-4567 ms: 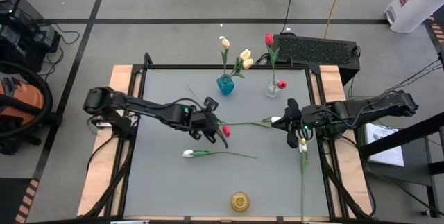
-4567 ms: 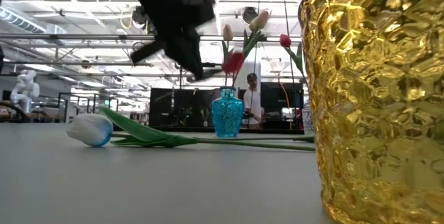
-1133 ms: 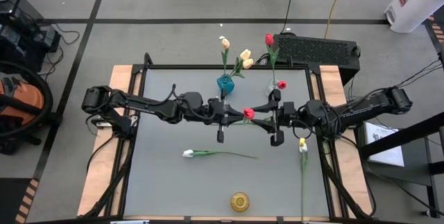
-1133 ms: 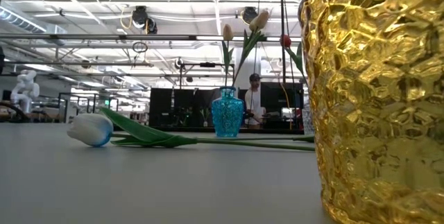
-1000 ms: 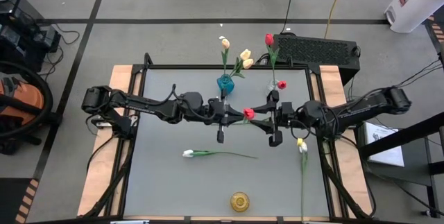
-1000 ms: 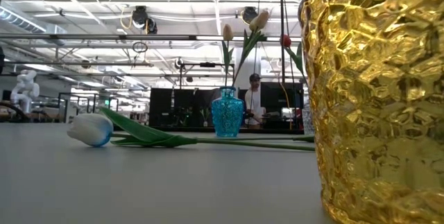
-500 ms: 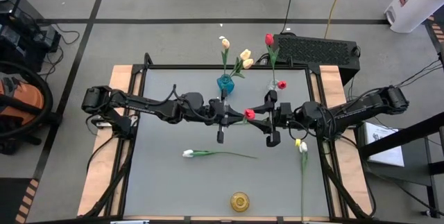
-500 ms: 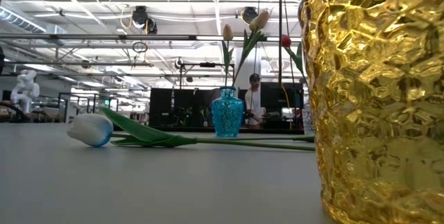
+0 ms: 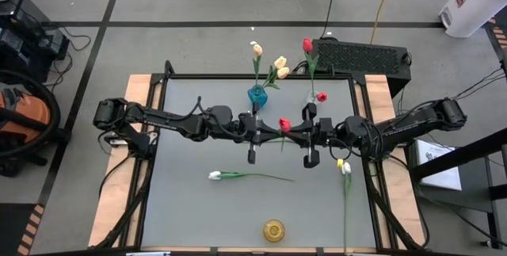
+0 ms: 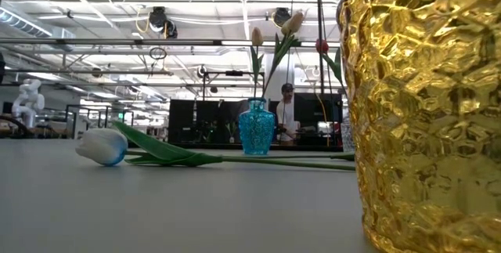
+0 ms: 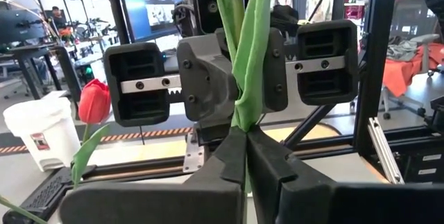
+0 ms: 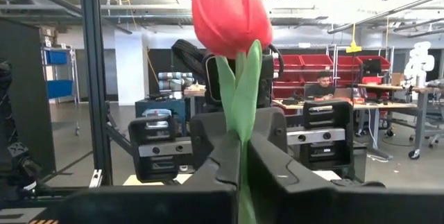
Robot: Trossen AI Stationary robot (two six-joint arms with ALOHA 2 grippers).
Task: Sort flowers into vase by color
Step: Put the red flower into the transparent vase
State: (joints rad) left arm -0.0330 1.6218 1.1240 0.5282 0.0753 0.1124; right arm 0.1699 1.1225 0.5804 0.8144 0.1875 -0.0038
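- Holding one red tulip (image 9: 284, 124) between them, the two arms meet over the middle of the grey table (image 9: 190, 200)
- The left gripper (image 9: 261, 135) is pinched tight on the tulip's green stem; in the left wrist view its dark fingers (image 11: 232, 156) press together on the stem
- The right gripper (image 9: 295, 136) is pinched tight on the same stem from the other side; in the right wrist view the red bud (image 12: 229, 12) stands just above its fingers (image 12: 223, 158)
- A white tulip (image 9: 215, 175) lies flat on the table, nearer the front edge, with its long stem pointing to the right
- Another white tulip (image 9: 345, 166) lies by the right edge of the table
- A blue vase (image 9: 257, 96) at the back holds cream-yellow tulips (image 9: 280, 66)
- A clear vase (image 9: 310, 100) beside it holds red tulips (image 9: 307, 45)
- A gold vase (image 9: 273, 230) stands alone near the front edge, with no flowers in it
- In the low view, the gold vase fills the right side, and the white tulip lies well behind it
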